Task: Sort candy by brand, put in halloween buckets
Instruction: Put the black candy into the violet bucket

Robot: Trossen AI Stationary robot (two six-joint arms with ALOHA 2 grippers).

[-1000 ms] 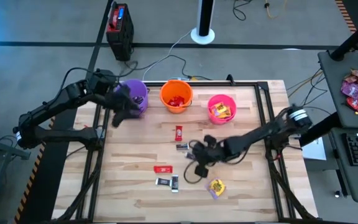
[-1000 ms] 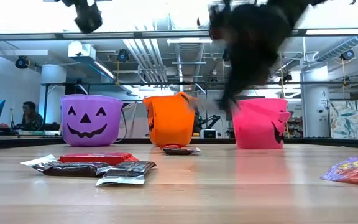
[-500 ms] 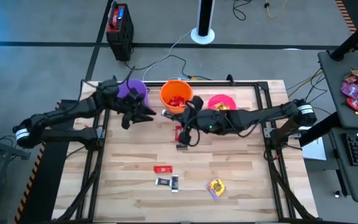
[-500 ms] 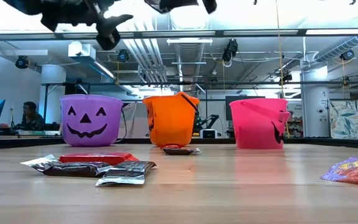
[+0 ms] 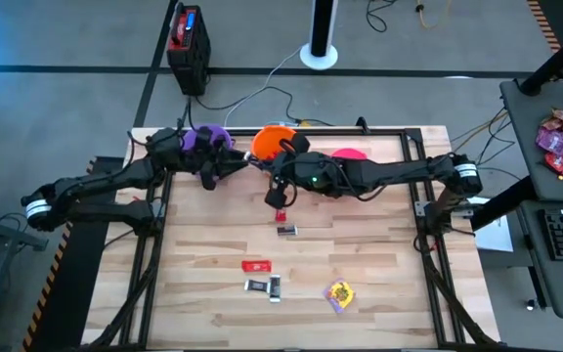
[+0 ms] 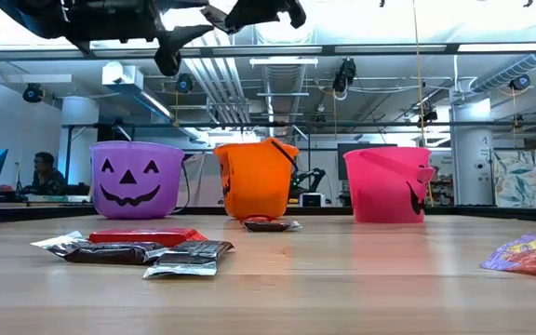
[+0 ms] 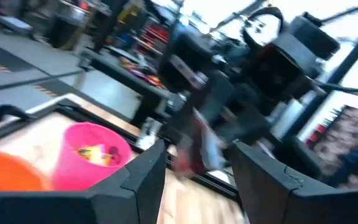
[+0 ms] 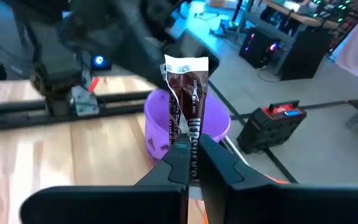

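Right hand (image 8: 191, 163) pinches brown candy bar (image 8: 187, 102) upright.

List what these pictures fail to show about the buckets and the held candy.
- Purple bucket contents: high view, the left arm covers its mouth; low view shows only its wall.
- Pink bucket: high view, the right arm hides most of it.
- Brown bar in the right gripper: its label is readable in the right wrist view, too small in the high view.
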